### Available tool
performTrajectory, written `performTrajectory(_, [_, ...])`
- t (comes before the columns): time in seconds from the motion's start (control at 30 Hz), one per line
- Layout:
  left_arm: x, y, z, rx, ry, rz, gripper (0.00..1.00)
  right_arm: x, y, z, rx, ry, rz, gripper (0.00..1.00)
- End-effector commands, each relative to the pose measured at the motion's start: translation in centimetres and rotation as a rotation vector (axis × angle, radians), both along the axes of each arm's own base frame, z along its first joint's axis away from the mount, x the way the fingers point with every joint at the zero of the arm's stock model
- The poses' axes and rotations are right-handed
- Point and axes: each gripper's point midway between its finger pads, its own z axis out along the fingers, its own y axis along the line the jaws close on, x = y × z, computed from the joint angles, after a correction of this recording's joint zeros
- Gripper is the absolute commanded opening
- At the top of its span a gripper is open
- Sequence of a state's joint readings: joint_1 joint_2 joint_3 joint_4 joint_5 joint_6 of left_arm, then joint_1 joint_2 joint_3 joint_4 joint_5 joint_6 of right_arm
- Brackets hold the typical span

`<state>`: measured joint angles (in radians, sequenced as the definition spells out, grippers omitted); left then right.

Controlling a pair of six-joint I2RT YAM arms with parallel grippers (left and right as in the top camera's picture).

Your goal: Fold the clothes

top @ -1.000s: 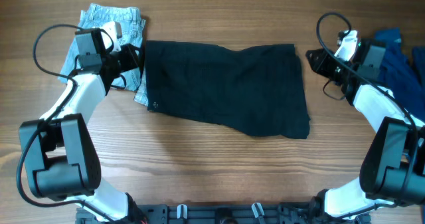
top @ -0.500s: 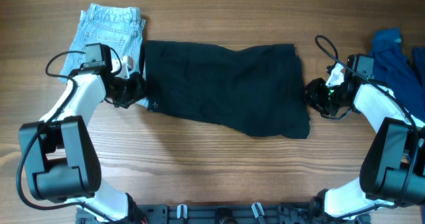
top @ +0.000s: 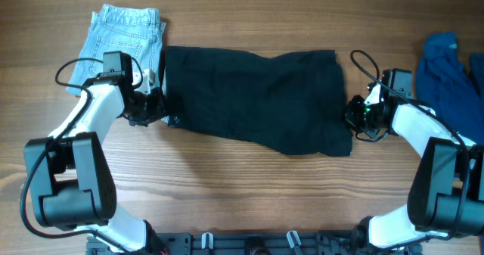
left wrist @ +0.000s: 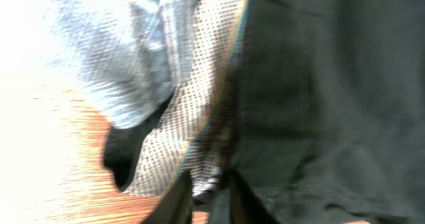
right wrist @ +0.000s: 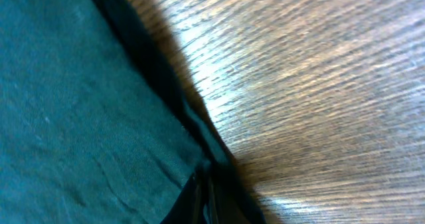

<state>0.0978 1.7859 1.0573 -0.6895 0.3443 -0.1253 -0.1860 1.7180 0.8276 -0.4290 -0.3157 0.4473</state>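
Note:
The black shorts (top: 257,96) lie spread flat across the middle of the table. My left gripper (top: 151,110) is at their left edge, low on the cloth. In the left wrist view its fingers (left wrist: 207,194) are still slightly open at the hem, where the black shorts (left wrist: 319,104) meet a pale dotted lining (left wrist: 192,117). My right gripper (top: 354,117) is at the shorts' right edge. In the right wrist view its fingers (right wrist: 202,191) are shut on the dark hem (right wrist: 166,98). The pale-blue denim shorts (top: 125,32) lie at the far left, beside the black shorts.
The royal-blue garment (top: 446,66) lies bunched at the right edge, behind my right arm. Bare wooden table (top: 242,194) runs in front of the shorts. The arm bases stand at the near edge.
Both grippers have come down from the far corners to the lower side edges of the black shorts, and only the right one is shut there. The shorts have not visibly shifted.

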Motion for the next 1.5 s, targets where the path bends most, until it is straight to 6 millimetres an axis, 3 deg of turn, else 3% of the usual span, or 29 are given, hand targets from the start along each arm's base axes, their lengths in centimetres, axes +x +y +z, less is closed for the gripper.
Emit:
performTrajectory(0.0, [-1.5,0.8,-0.8,0.067,0.028,-0.006,0.13,-4.1,-6.7,-3.6,-0.258,0.201,-0.175,0.04])
performTrajectory(0.2, [-2.0,0.6,-1.1,0.054,0.041,-0.007,0.12,-4.1,-10.2,-2.1,-0.25,0.217,-0.238,0.04])
performTrajectory(0.23, [-2.0,0.2,-1.0,0.032,0.039,-0.01,0.13,-3.4,-9.6,-1.7,-0.202,0.19,-0.198,0.08])
performTrajectory(0.27, [-1.9,-0.6,-0.7,-0.017,0.033,-0.017,0.14,-2.7,-8.7,-1.2,-0.153,0.157,-0.14,0.29])
performTrajectory(0.3, [-1.8,-1.4,-0.2,-0.065,0.024,-0.024,0.17,-2.1,-8.0,-0.7,-0.114,0.132,-0.096,0.38])
performTrajectory(0.43, [-1.3,-4.1,2.7,-0.235,-0.041,-0.054,0.23,-0.6,-7.2,3.2,-0.049,0.086,-0.056,0.42])
performTrajectory(0.57, [-0.8,-5.2,6.0,-0.259,-0.149,-0.096,0.27,0.8,-5.5,8.7,0.019,-0.056,-0.006,0.48])
performTrajectory(0.63, [-0.6,-6.3,6.4,-0.248,-0.179,-0.135,0.33,0.5,-4.8,10.0,0.036,-0.08,0.006,0.53])
performTrajectory(0.73, [-0.4,-8.1,4.4,-0.182,-0.186,-0.203,0.43,0.0,-3.7,9.9,0.035,-0.063,0.054,0.57])
performTrajectory(0.83, [-0.1,-10.0,2.0,-0.147,-0.162,-0.249,0.45,-0.4,-2.2,9.1,0.043,-0.043,0.094,0.57])
performTrajectory(0.97, [-0.2,-9.9,-1.5,-0.064,-0.088,-0.217,0.37,-0.5,-0.7,8.7,0.046,-0.035,0.138,0.57])
performTrajectory(1.03, [-0.4,-9.9,-1.9,-0.061,-0.075,-0.218,0.34,-0.5,-0.3,8.7,0.046,-0.035,0.153,0.57])
performTrajectory(1.17, [-0.2,-10.5,-0.9,-0.095,-0.096,-0.226,0.32,-0.1,0.7,8.8,0.041,-0.054,0.188,0.57])
performTrajectory(1.3, [0.0,-11.4,3.1,-0.152,-0.184,-0.243,0.33,0.4,1.9,8.2,0.029,-0.078,0.218,0.47])
performTrajectory(1.37, [0.0,-11.4,4.8,-0.153,-0.222,-0.246,0.37,0.2,2.2,7.0,0.038,-0.061,0.184,0.33])
performTrajectory(1.47, [-0.4,-10.0,4.5,-0.071,-0.202,-0.222,0.43,-0.5,3.4,4.4,0.057,-0.045,0.189,0.29])
